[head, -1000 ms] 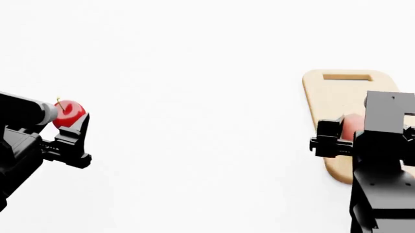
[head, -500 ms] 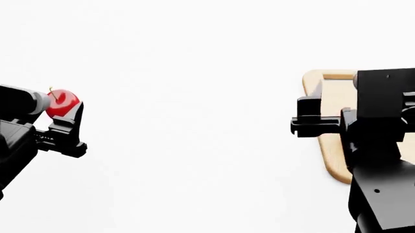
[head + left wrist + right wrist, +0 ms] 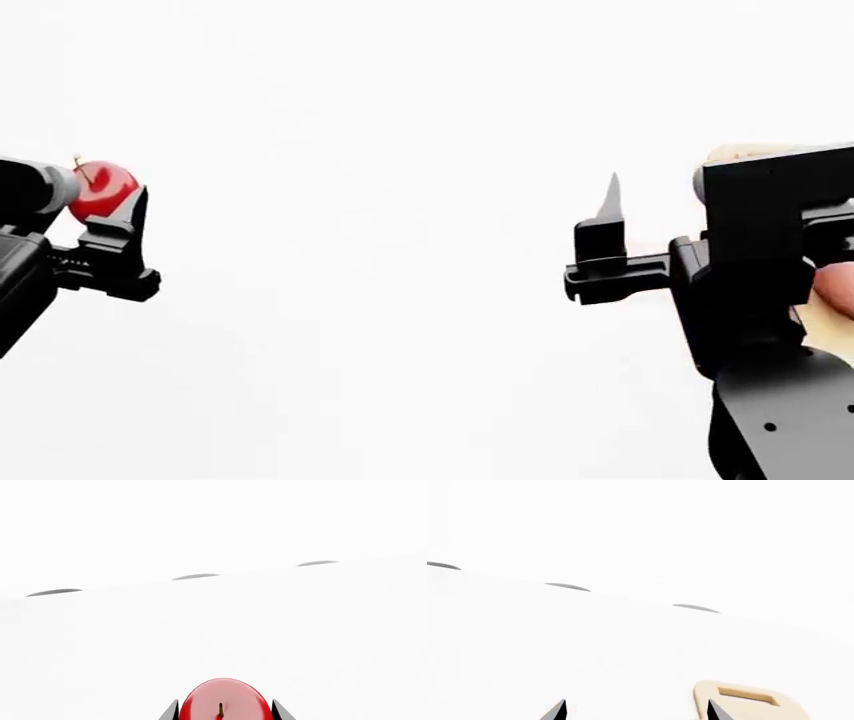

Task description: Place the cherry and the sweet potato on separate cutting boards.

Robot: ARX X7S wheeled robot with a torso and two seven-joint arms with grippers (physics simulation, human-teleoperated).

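my left end effector point(image 3: 100, 215) pinches the cherry point(image 3: 100, 190). my right end effector point(image 3: 635, 711) is spread and empty beside the cutting board point(image 3: 747, 702).

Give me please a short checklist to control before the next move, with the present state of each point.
1. Cherry held in the left gripper: ok; in the left wrist view it sits between both fingertips.
2. Right gripper open with nothing between its fingertips: ok.
3. Sweet potato released on the cutting board: cannot tell; only a pinkish edge shows behind the right arm.
4. Second board for the cherry located: not ok; only one board shows in any view.
5. Bare white surface ahead of the cherry: ok in the left wrist view.
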